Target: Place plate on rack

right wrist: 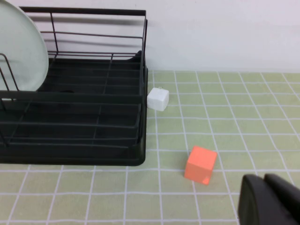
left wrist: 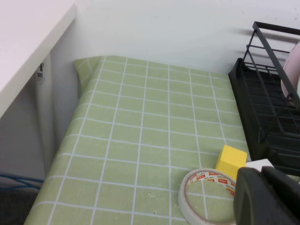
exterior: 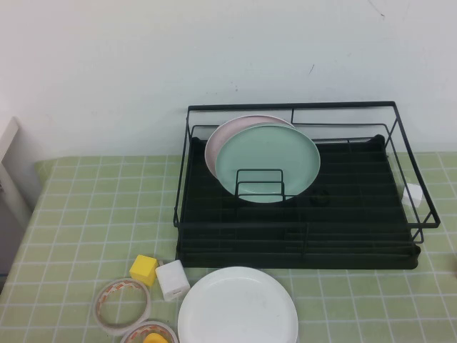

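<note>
The white plate (exterior: pixel 238 307) lies flat on the green checked cloth at the table's front, just in front of the black wire rack (exterior: pixel 357 207). In the rack a mint green plate (exterior: pixel 268 163) and a pale pink plate (exterior: pixel 221 139) stand upright on the left side. Neither gripper shows in the high view. My left gripper (left wrist: pixel 262 174) is shut and empty, above the table's front left near a tape roll (left wrist: pixel 206 194). My right gripper (right wrist: pixel 264 180) is shut and empty, right of the rack (right wrist: pixel 75 117) near an orange cube (right wrist: pixel 200 164). The white plate is out of both wrist views.
A yellow cube (exterior: pixel 143 270), a white cube (exterior: pixel 172 279) and two tape rolls (exterior: pixel 123 306) lie left of the white plate. Another white cube (exterior: pixel 413 194) sits by the rack's right side. White furniture (left wrist: pixel 28 42) stands past the table's left edge.
</note>
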`<state>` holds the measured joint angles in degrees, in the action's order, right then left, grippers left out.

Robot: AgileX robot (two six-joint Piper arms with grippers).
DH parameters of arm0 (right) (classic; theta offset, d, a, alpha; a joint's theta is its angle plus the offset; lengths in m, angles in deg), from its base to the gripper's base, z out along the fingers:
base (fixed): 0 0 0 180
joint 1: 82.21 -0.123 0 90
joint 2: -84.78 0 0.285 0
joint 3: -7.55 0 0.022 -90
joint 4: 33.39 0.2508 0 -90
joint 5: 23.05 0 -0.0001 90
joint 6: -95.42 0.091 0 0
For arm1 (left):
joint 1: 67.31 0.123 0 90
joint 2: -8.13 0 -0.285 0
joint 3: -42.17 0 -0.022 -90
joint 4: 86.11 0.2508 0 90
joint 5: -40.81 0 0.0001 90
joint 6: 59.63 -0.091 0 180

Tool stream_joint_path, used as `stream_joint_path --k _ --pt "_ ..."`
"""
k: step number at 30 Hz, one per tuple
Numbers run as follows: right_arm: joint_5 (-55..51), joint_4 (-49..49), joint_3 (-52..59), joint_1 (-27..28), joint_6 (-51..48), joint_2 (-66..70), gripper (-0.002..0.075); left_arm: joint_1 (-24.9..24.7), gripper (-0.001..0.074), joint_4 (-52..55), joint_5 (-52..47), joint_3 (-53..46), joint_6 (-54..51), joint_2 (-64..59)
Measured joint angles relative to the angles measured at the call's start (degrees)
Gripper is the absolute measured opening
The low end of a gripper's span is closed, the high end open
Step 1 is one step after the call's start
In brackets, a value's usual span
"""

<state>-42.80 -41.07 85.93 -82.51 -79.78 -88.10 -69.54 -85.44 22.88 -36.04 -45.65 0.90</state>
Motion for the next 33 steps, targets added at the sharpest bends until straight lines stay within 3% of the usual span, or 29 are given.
stream_joint_path --k 23,26,29,33 --pt "1.0 0.5 0.1 0.0 0.0 0.0 0.0008 0.0 -0.0002 -1.3 0.7 0.0 0.0 0.0" --pt "1.2 1.9 0.1 0.0 0.0 0.0 0.0008 0.0 -0.0002 -9.8 2.9 -0.1 0.2 0.0" --pt "2.3 9.2 0.3 0.0 0.0 0.0 0.0008 0.0 -0.0002 -28.2 7.4 -0.1 3.8 0.0" --pt "3.0 33.6 0.3 0.0 0.0 0.0 0.0008 0.0 -0.0002 -50.7 13.1 -0.1 7.0 0.1"
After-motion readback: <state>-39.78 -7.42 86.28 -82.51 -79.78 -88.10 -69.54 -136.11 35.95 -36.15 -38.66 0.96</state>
